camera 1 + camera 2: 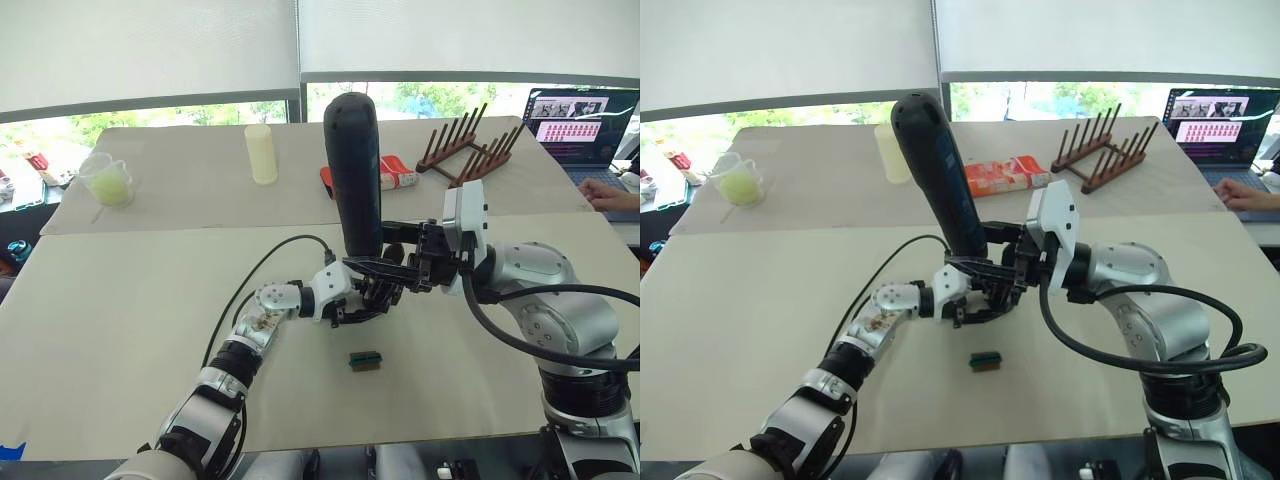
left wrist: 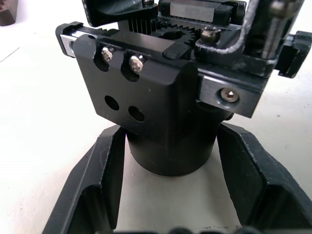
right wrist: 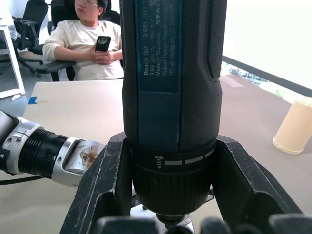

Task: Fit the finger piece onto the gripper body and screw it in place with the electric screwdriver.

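The electric screwdriver, a thick black cylinder, stands upright with its bit end down over the gripper body. My right gripper is shut on its lower collar, and both fingers press its sides. My left gripper is shut on the gripper body's rounded base, holding it just above the table. A black block on that body carries two screws and two empty holes. I cannot tell the finger piece apart from the body's black parts. The bit tip is hidden.
A small green block lies on the table just in front of the grippers. Farther back are a cream cup, a clear cup, an orange box and a wooden rack. At far right are a laptop and a person's hand.
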You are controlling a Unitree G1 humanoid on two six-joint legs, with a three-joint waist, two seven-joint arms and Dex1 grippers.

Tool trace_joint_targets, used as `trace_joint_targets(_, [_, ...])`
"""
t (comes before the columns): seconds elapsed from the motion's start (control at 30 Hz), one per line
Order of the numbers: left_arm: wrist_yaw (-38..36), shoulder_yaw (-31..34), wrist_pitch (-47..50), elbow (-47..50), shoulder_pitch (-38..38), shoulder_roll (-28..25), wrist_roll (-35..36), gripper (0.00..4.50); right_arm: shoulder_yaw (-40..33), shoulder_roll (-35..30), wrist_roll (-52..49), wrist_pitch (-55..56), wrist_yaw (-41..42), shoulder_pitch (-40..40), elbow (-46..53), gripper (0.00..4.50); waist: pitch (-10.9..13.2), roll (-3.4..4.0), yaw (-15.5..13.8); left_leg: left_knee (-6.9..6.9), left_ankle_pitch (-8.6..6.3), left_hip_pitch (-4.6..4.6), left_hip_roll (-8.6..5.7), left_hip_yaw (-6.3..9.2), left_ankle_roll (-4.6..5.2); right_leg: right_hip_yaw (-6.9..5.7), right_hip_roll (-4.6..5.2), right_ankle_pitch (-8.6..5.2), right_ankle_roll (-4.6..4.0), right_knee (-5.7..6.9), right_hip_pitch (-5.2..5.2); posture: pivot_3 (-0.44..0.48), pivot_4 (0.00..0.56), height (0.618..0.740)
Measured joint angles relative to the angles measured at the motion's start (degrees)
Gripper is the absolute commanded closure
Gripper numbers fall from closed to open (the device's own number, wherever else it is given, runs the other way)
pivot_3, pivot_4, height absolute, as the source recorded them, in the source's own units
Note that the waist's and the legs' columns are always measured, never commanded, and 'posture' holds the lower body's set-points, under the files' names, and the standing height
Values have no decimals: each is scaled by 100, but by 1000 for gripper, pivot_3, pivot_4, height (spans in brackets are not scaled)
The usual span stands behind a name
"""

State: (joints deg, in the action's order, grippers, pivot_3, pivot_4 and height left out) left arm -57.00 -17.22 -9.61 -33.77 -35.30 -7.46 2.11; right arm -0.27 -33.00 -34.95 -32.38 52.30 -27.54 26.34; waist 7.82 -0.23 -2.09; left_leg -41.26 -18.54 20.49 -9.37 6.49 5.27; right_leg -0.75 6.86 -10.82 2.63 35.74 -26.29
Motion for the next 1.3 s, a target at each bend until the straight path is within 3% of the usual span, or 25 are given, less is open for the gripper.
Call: trace_joint_targets(1.3, [-14,-10,12,-78,-61,65,-6,2183,-145,-100,-36,219,-9,299,-110,2600,0,0,-18,-1,0,-1,-1,0,0,0,1,0,0,0,3,0,150,740])
